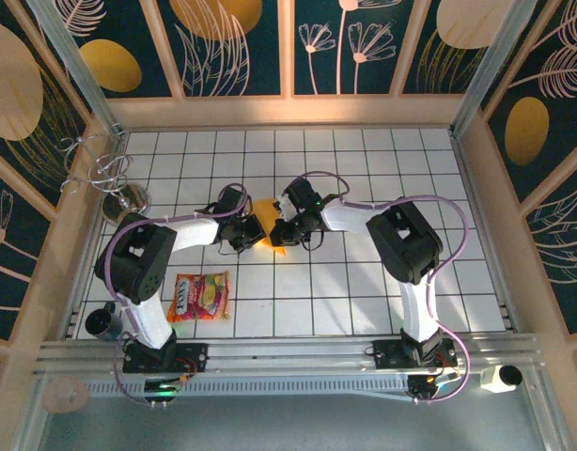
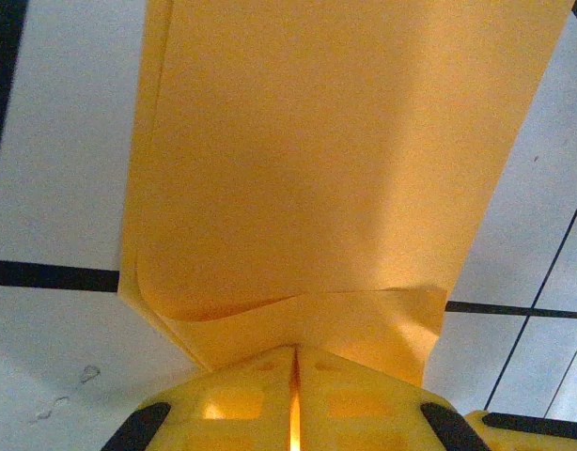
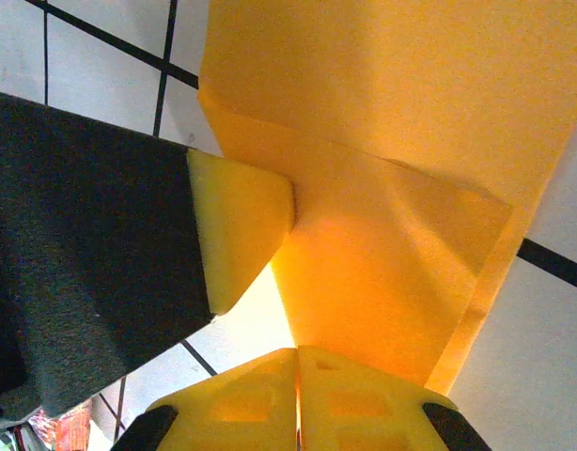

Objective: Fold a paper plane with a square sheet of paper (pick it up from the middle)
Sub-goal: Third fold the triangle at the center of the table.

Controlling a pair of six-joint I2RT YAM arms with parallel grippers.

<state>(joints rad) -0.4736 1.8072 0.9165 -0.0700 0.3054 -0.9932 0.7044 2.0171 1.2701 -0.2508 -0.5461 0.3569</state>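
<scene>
The square sheet of paper [image 1: 267, 218] is orange-yellow, folded over on itself and held just above the tiled floor near the table's middle. In the left wrist view the paper [image 2: 335, 169] hangs with a curled fold line, and its near edge runs into my left gripper [image 2: 296, 362], whose jaws are shut on it. My right gripper [image 3: 298, 362] is shut on another edge of the paper [image 3: 401, 188]. The left gripper's yellow fingertip [image 3: 237, 230] touches the sheet close beside it. From above, the left gripper [image 1: 251, 231] and the right gripper [image 1: 285, 231] face each other across the sheet.
A red-and-yellow snack packet [image 1: 200, 296] lies on the tiles near the left arm's base. A wire stand [image 1: 105, 174] and a dark cup [image 1: 102, 321] sit along the left wall. Wooden walls enclose the white tiled floor [image 1: 382, 282].
</scene>
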